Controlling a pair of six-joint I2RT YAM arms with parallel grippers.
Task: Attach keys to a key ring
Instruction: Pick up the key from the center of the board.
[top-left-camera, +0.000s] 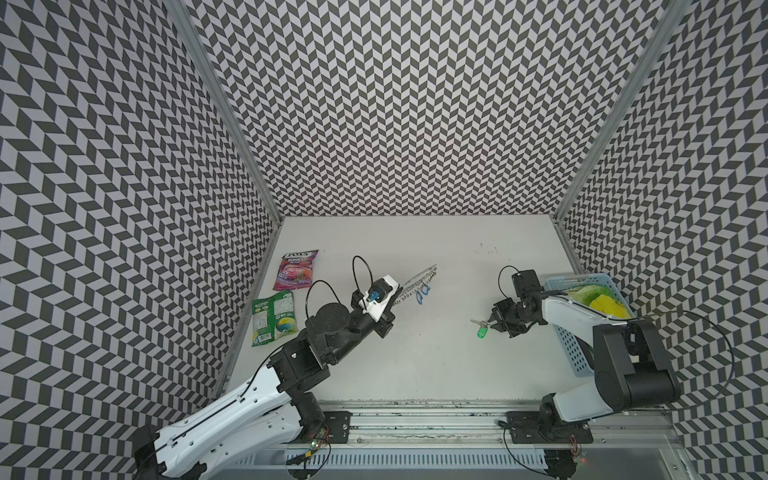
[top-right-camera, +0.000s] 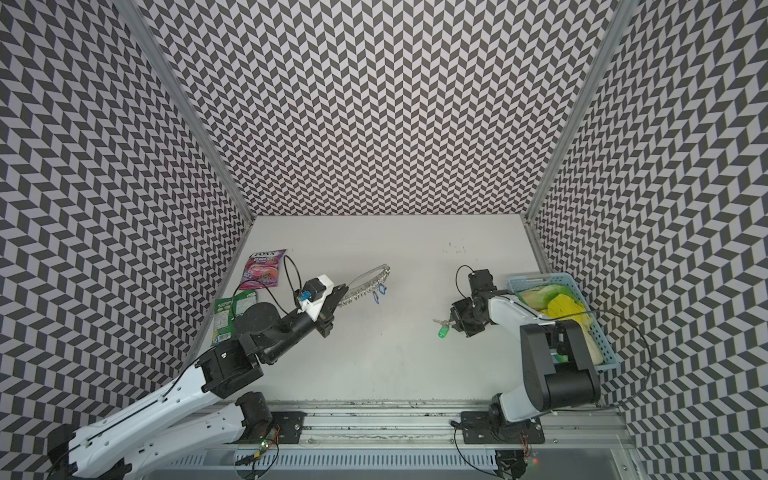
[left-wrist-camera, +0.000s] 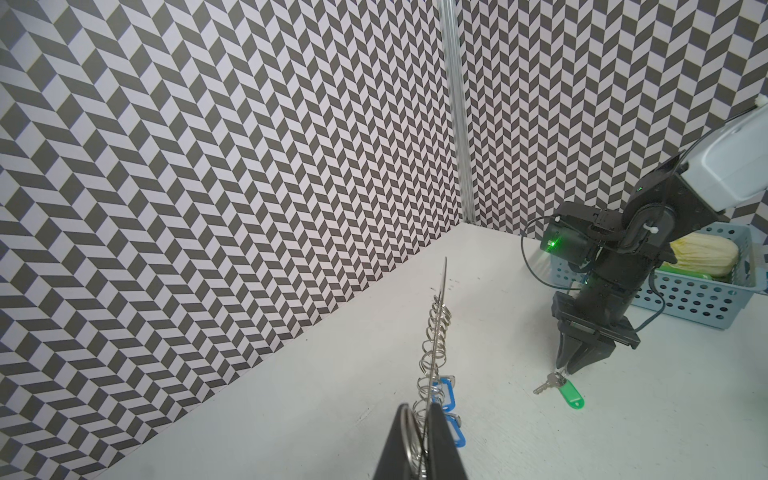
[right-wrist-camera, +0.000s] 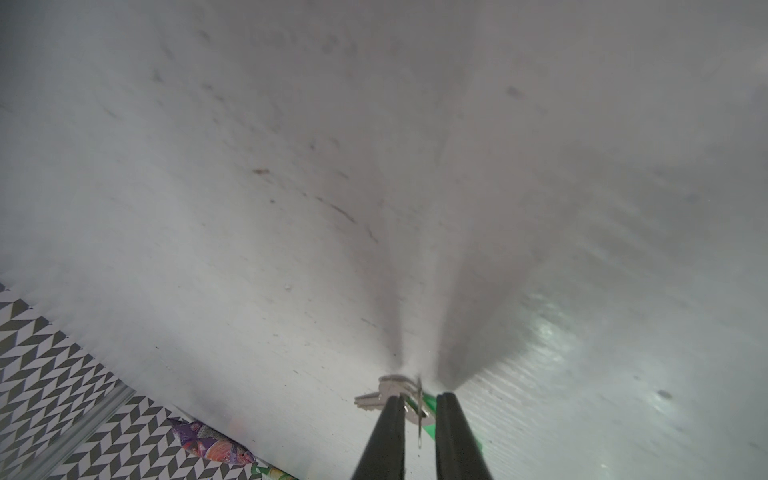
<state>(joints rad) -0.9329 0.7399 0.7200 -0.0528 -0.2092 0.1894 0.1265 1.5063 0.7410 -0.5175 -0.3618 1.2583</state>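
- Right gripper (right-wrist-camera: 420, 397), at the bottom centre of its wrist view, points tip-down at the table (top-left-camera: 415, 365); its fingers stand a narrow gap apart, and the key's thin wire loop rises edge-on in that gap with light on both sides, so nothing looks pinched.
- Green-tagged key (left-wrist-camera: 549, 381) lies flat on the table at the lower right of the left wrist view; its green tag (left-wrist-camera: 572, 398) trails away from the fingertips; in both top views it sits right of centre, well apart from the key ring.
- Step in hand, as I judge it, is the pick-up; close squarely on the loop or the key head, not the tag, leaving the loop clear for threading; lift slowly, since the tag will likely swing.
- Key ring (top-left-camera: 419, 277), left of centre in a top view, is held on edge by the left gripper (left-wrist-camera: 419, 411), whose fingers are pressed onto the plate's near end; wire rings fringe its edge; two blue tags (left-wrist-camera: 446, 388) hang near the fingers.
- Further out, a blue basket (top-left-camera: 569, 345) sits at the right edge; two snack bags (top-left-camera: 295, 270) lie at the left by the wall.
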